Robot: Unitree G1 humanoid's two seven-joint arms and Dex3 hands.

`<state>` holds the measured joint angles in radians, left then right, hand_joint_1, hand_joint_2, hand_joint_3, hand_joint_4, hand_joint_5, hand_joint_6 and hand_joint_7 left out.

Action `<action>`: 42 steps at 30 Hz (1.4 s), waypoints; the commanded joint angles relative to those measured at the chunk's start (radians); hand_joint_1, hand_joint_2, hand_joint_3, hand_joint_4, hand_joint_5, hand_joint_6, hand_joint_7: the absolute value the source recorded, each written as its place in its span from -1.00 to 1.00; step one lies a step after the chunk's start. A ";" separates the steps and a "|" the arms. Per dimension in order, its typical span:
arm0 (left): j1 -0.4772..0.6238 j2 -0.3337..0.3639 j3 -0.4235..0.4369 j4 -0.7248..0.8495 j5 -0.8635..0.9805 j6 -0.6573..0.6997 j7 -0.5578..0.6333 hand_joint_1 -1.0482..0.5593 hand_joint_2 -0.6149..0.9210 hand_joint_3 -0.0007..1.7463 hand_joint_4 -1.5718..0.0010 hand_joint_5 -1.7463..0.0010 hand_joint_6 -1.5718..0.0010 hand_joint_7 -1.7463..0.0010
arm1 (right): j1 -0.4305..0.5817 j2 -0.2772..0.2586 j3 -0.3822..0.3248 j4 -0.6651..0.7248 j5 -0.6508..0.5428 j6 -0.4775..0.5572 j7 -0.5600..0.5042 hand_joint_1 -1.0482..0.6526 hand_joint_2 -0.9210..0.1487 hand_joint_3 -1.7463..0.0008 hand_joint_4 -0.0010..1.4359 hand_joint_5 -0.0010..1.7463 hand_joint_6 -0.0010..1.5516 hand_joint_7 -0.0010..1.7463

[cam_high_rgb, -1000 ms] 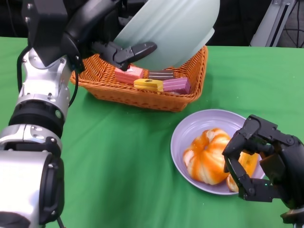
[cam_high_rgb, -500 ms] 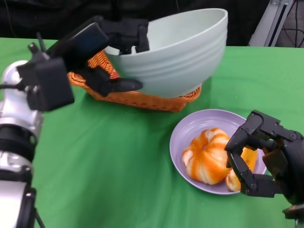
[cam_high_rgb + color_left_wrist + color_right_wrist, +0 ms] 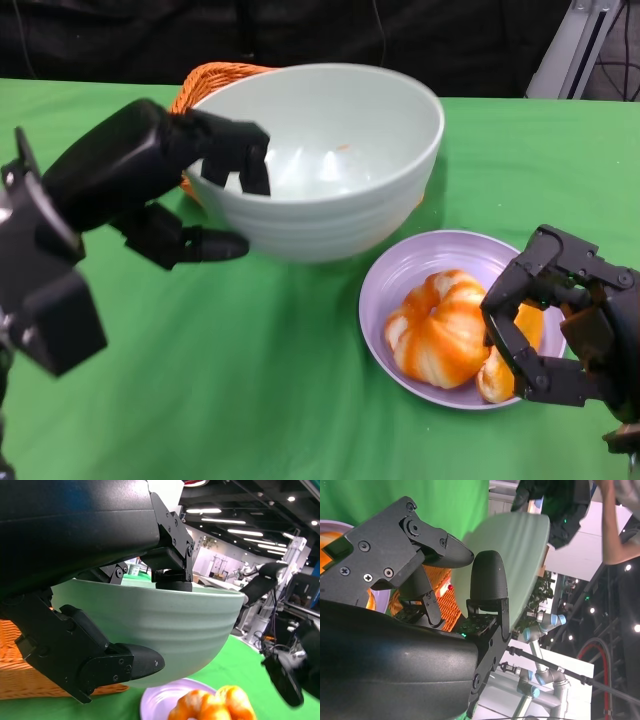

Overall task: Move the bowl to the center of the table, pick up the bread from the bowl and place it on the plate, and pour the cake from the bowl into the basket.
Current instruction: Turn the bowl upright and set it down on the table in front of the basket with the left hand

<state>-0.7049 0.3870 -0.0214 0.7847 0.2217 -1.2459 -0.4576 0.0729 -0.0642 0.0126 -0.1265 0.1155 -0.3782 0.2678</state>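
Note:
My left hand (image 3: 170, 190) grips the rim of the pale green bowl (image 3: 320, 160), which is upright and looks empty, held in front of the orange wicker basket (image 3: 215, 75). The left wrist view shows the bowl (image 3: 170, 625) from the side, with a finger under its wall. The orange-glazed bread (image 3: 440, 328) lies on the lilac plate (image 3: 410, 262) at the right. My right hand (image 3: 560, 320) hovers at the plate's right side with its fingers curled, holding nothing. The bowl hides the basket's inside.
Green cloth covers the table (image 3: 250, 380). The basket (image 3: 20, 680) shows behind the bowl in the left wrist view, with the plate (image 3: 160, 700) and bread (image 3: 215, 705) below. A person's arm (image 3: 615, 525) appears in the right wrist view.
The bowl has swung from tipped over the basket back to upright and has come down toward me. My left arm has dropped lower. The right hand has stayed put.

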 commanded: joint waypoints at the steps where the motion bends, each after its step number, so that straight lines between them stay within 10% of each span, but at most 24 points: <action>1: 0.047 0.043 0.014 -0.025 0.030 -0.061 0.065 -0.01 0.50 0.21 -0.04 -0.99 0.00 -0.59 | -0.007 -0.012 -0.007 -0.008 0.012 0.009 -0.001 0.09 -0.21 -0.18 0.06 0.86 -0.13 0.64; 20: 0.293 0.109 0.162 -0.064 0.366 -0.204 0.386 0.07 0.64 0.01 -0.08 -0.99 -0.01 -0.54 | -0.019 -0.022 -0.016 -0.023 0.042 0.052 0.014 0.10 -0.22 -0.17 0.06 0.84 -0.14 0.61; 42: 0.392 0.170 0.035 -0.090 0.472 -0.100 0.497 0.08 0.70 -0.32 0.00 -1.00 0.03 -0.56 | -0.015 -0.021 -0.017 -0.033 0.028 0.061 0.004 0.08 -0.37 0.00 0.07 0.83 -0.13 0.61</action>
<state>-0.3120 0.5276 0.0174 0.6990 0.6854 -1.3513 0.0092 0.0596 -0.0745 0.0078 -0.1527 0.1458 -0.3083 0.2790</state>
